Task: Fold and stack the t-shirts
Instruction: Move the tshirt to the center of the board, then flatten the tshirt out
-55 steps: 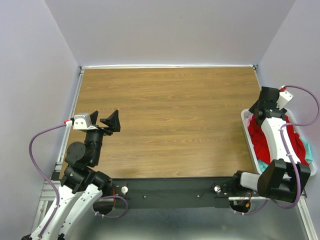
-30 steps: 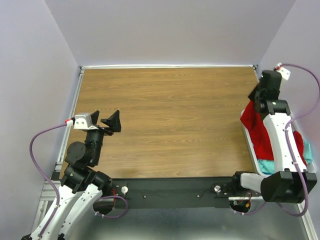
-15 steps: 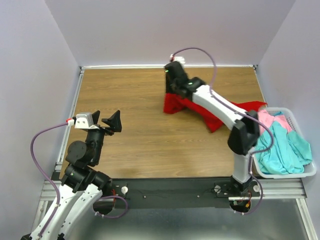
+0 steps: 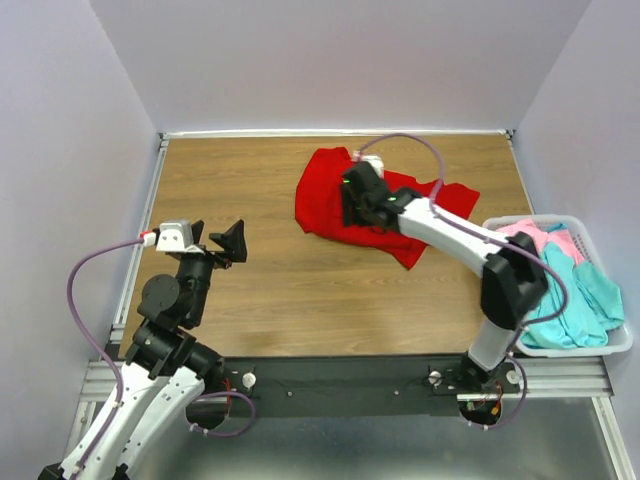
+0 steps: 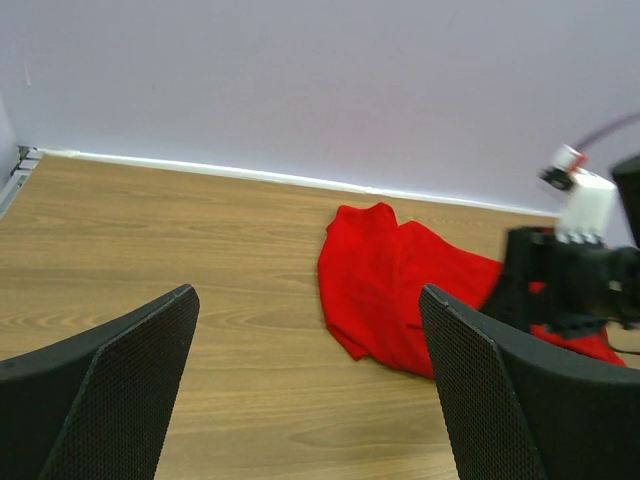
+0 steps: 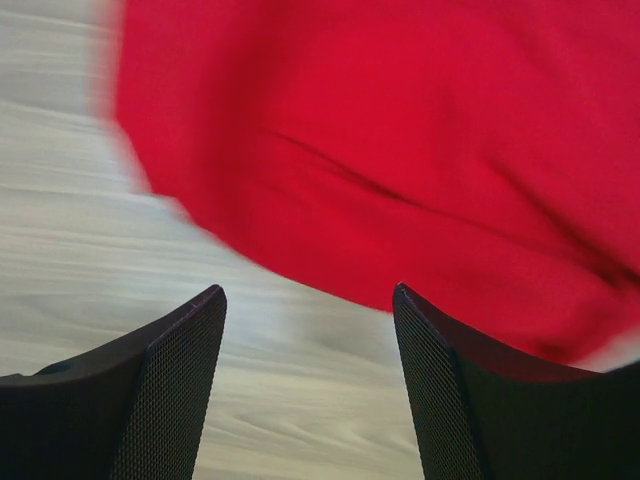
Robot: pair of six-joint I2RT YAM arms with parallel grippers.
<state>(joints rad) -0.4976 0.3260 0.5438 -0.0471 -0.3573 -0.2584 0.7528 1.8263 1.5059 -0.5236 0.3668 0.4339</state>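
A bright red t-shirt (image 4: pixel 325 205) lies crumpled on the wooden table, toward the back middle. The same red t-shirt (image 5: pixel 395 290) shows in the left wrist view. My right gripper (image 4: pixel 350 207) hovers just over it, open, with nothing between its fingers. In the right wrist view the red t-shirt (image 6: pixel 400 130) fills the space beyond the right gripper (image 6: pixel 308 292), and bare wood lies between the jaws. My left gripper (image 4: pixel 217 240) stands wide open at the table's left side, well apart from the cloth. A pink t-shirt (image 4: pixel 545 240) and a teal t-shirt (image 4: pixel 578 300) lie in the basket.
A white plastic laundry basket (image 4: pixel 565 349) sits at the table's right edge, near the right arm's base. Grey walls close in the table at the back and on both sides. The right arm (image 5: pixel 575 265) appears at the right of the left wrist view.
The right arm swung from the basket to the table's back middle with the red t-shirt, then opened and let it drop. The left arm barely moved.
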